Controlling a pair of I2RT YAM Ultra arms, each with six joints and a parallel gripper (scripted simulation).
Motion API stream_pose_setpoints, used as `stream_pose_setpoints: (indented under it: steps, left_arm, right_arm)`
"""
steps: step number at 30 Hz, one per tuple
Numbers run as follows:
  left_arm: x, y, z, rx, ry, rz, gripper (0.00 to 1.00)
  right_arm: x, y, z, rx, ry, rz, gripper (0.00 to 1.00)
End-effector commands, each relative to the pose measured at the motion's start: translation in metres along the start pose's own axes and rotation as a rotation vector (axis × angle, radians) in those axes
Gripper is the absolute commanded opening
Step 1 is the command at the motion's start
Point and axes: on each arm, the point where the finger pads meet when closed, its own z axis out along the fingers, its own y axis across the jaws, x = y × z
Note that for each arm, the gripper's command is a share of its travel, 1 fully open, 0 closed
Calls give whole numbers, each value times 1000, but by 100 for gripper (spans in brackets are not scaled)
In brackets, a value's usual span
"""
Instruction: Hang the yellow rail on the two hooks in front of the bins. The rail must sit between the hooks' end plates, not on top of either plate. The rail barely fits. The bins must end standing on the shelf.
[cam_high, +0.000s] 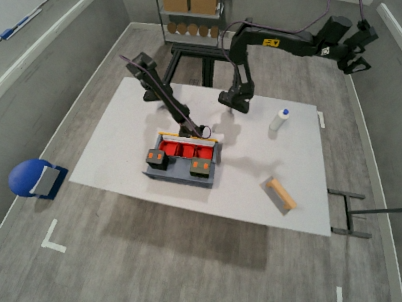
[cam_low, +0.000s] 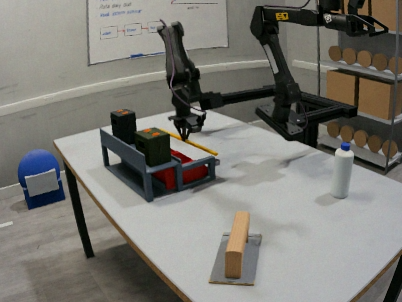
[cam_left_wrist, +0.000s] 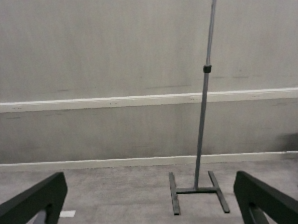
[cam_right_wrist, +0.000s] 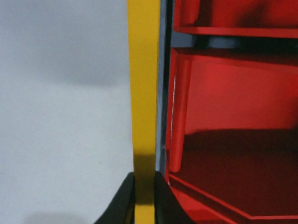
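Observation:
The yellow rail runs along the front of the blue-grey shelf. My right gripper is shut on it, near the middle of its length. The red bins stand in the shelf beside the rail. One hook shows small and grey at the shelf's near end, close below the rail's end. Whether the rail touches the hooks or lies between their end plates cannot be told. My left gripper is open and empty, far off beyond the table.
Two dark boxes with orange marks, one at the shelf's left end and another towards its right, stand on the shelf's top. A white bottle and a wooden-handled trowel are on the table.

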Motion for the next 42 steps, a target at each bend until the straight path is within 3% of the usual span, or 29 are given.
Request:
stream_pose_setpoints:
  steps: [1, 42]
  left_arm:
    - [-17, 3, -9, -6, -52, 7, 100]
    - [-17, 3, -9, -6, -52, 7, 100]
  right_arm:
    - [-15, -13, -16, 27, -50, -2, 0]
    - [-15, -13, -11, 17, -38, -5, 0]
